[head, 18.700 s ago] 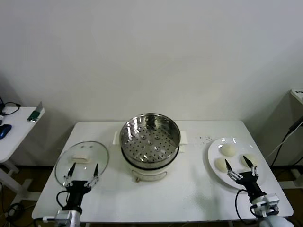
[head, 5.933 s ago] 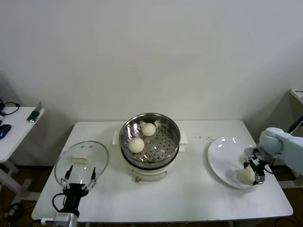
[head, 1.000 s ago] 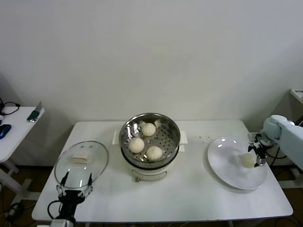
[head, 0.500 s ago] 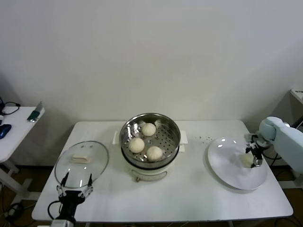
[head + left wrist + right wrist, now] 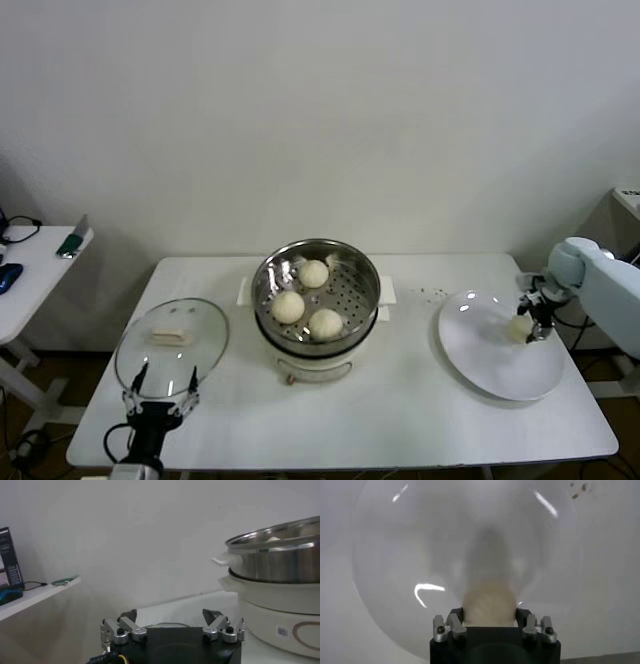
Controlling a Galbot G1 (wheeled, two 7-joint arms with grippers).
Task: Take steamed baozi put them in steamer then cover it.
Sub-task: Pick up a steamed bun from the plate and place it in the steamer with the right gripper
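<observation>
Three baozi lie in the steamer [image 5: 270, 283]: one at the back [image 5: 314, 273], one at the left [image 5: 288, 306], one at the front [image 5: 325, 323]. My right gripper [image 5: 528, 318] is shut on the fourth baozi [image 5: 519, 326] and holds it a little above the white plate [image 5: 495, 365], near the plate's far right edge. In the right wrist view the baozi [image 5: 488, 605] sits between the fingers over the plate [image 5: 410, 555]. The glass cover [image 5: 173, 342] with its white handle lies on the table at the left. My left gripper [image 5: 160, 389] is open and empty, parked at the cover's front edge.
The steamer stands mid-table on its cream pot base [image 5: 300, 365], which also shows in the left wrist view [image 5: 280, 610]. A side table [image 5: 30, 265] with small items stands far left. Dark specks [image 5: 435, 293] lie on the table behind the plate.
My right gripper has lifted the last baozi off the plate and carried it slightly up and back. The left arm has moved slightly.
</observation>
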